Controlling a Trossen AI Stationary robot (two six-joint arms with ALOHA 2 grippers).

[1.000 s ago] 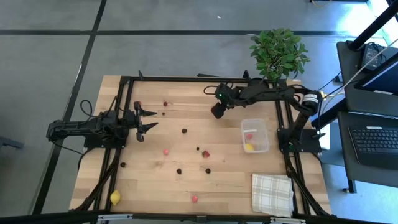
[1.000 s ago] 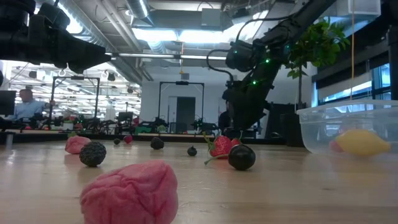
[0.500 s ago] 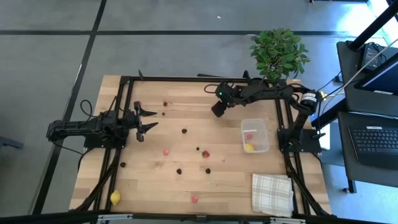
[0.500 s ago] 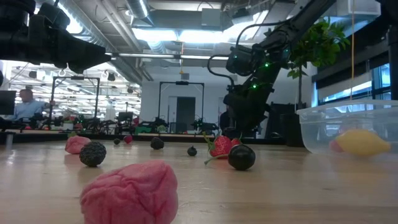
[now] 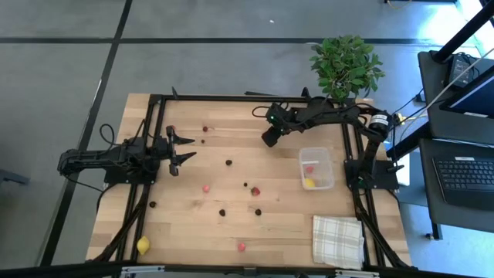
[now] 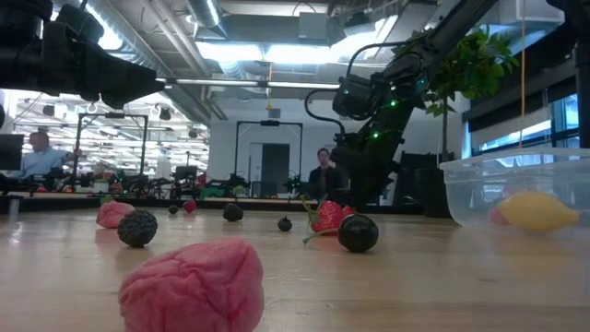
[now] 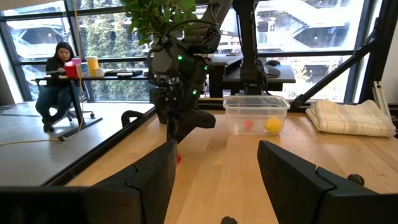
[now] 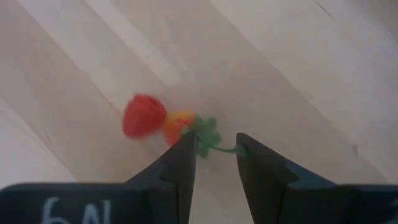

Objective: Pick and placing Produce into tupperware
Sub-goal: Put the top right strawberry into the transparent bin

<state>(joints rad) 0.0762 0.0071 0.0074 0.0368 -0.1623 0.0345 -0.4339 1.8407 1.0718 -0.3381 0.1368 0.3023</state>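
Observation:
Small red, pink and dark fruit pieces lie scattered on the wooden table, and a yellow one sits near the near-left corner. The clear tub stands at the right, with a pink piece and a yellow piece inside. My right gripper hangs low over the far middle of the table, pointing down and open by a narrow gap. A red-orange fruit lies just ahead of it. The fruit's green leafy top sits between the fingertips. My left gripper waits open at the left. My right gripper comes from above with a finger on either side of the red-orange fruit's green top and thin stem. The stem reaches as far as one finger. Whether the fingers touch it I cannot tell.
A white checked cloth lies at the near-right corner. A potted plant stands beyond the far-right corner. Black frame rails run along both sides of the table. Several loose pieces dot the middle, with bare wood between them. People sit in the room beyond.
My right gripper has come down slightly and its fingers have closed partway, staying low over the far middle of the table. The left arm and the loose fruit have kept still.

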